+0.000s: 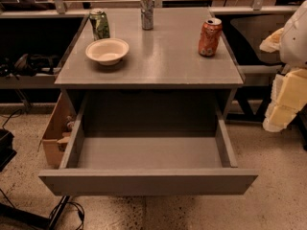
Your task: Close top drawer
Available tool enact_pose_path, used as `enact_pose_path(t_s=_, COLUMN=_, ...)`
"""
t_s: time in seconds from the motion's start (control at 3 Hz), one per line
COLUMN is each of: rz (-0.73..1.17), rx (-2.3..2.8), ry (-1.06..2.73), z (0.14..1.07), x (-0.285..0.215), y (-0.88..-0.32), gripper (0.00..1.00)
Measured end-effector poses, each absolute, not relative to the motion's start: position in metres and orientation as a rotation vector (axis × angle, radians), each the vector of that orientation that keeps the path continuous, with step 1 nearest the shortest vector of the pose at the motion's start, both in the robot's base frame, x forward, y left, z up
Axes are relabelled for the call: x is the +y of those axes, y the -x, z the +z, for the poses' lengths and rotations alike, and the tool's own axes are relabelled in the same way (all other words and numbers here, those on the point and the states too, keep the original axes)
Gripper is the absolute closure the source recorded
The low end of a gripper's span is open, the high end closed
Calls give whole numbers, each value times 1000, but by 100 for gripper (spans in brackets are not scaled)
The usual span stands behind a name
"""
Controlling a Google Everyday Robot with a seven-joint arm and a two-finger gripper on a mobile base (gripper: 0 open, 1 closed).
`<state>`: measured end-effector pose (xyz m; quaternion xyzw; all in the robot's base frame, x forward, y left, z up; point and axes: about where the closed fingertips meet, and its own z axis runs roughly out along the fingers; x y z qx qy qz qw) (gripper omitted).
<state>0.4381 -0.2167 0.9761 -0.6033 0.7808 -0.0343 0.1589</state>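
The top drawer (148, 181) of the grey cabinet is pulled far out toward me. Its plain flat grey front spans the lower part of the camera view, and its shallow grey box (148, 152) holds nothing. No other drawer fronts show below it. My gripper (283, 104), white arm with yellowish parts, hangs at the right edge of the view, to the right of the drawer's right side wall, above it and apart from it. It holds nothing that I can see.
On the cabinet top (158, 66) stand a white bowl (107, 50), a green can (100, 24), a silver can (147, 11) and an orange can (210, 36). A cardboard box (53, 133) sits left of the cabinet. Cables (67, 210) lie on the speckled floor, bottom left.
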Motion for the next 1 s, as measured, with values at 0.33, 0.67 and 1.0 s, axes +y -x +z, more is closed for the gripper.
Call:
enact_pose_path(t_s=0.33, rz=-98, rx=2232, ry=1725, z=976, x=-217, y=-438, gripper=0)
enact_pose_path(t_s=0.67, rz=-78, rx=2239, ry=1717, z=958, x=-215, y=-431, gripper=0)
enact_pose_path(t_s=1.0, rz=-12, rx=2228, ry=1684, z=909, x=-204, y=-411, gripper=0)
